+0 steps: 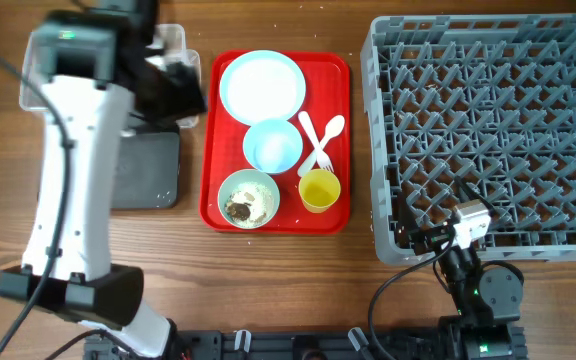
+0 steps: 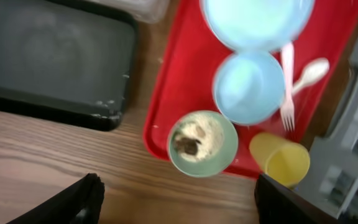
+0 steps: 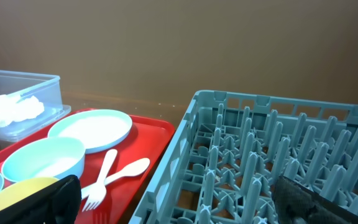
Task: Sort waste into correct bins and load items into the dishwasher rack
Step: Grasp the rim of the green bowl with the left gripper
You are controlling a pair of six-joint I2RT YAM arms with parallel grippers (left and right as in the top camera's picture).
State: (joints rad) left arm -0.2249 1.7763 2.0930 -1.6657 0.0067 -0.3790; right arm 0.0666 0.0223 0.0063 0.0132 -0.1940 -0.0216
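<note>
Presently both hands are empty, fingers spread wide. The left hand point(image 2: 179, 204) hangs above the wooden surface point(image 2: 42, 168); the right hand point(image 3: 185, 202) sits by the 6 o'clock edge of the large grey pegged plastic dishwasher rack point(image 1: 488, 130).

On the flat red tray point(image 1: 213, 120):
- the pale blue round plate point(image 1: 262, 85) lies at 12 o'clock
- the pale blue bowl point(image 1: 272, 145) sits mid-tray
- the white plastic fork point(image 2: 287, 81) and white plastic spoon point(image 2: 312, 70) lie at 3 o'clock
- the small yellow cup point(image 1: 319, 190) stands at 5 o'clock
- the pale green bowl point(image 2: 225, 155), at 7 o'clock, holds whitish rice-like scraps point(image 2: 197, 137)

The crumpled white paper napkin point(image 3: 8, 107) lies in the clear plastic rectangular tub point(image 3: 42, 93). The shallow black rectangular tray point(image 2: 48, 56) sits at 9 o'clock of the red tray.
</note>
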